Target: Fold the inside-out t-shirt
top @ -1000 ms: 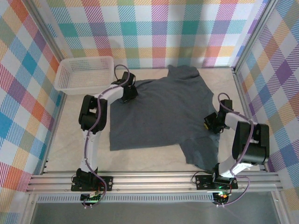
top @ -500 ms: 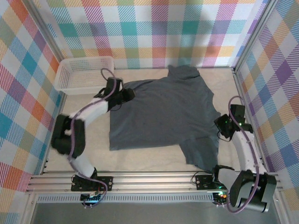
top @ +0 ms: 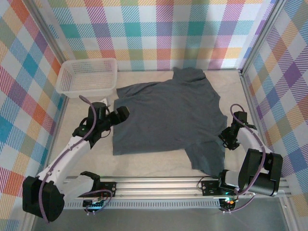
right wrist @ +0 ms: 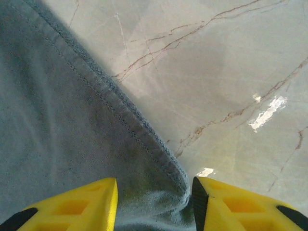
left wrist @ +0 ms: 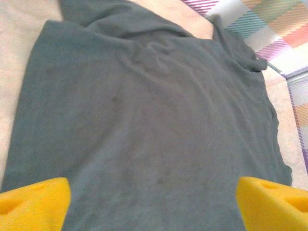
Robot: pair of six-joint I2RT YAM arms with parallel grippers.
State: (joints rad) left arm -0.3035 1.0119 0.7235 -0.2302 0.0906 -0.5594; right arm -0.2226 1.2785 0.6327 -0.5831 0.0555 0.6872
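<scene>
Left tool (top: 123,112) and right tool (top: 226,141), one t-shirt (top: 168,115), one basket (top: 89,90).

Lab-type robot test cell: a marble-look table (top: 144,164) is enclosed by plaid-printed panels (top: 144,33) set in aluminium framing (top: 263,34), and a left arm (top: 67,154) and a right arm (top: 251,144) are bolted to the rail (top: 159,185) at its near edge.

T-shirt (top: 168,115): spread on the table (top: 144,166), between the two pincers. Left gripper (top: 123,112): over the shirt's left edge, with cloth stretching ahead of its fingers (left wrist: 33,202). Basket (top: 86,77): on the table, farther back and left of the left gripper, just beside the shirt's far corner. Right gripper (top: 227,143): at the shirt's right edge, with the hem (right wrist: 120,101) running between its parted fingers (right wrist: 72,202) and table top to its right.
</scene>
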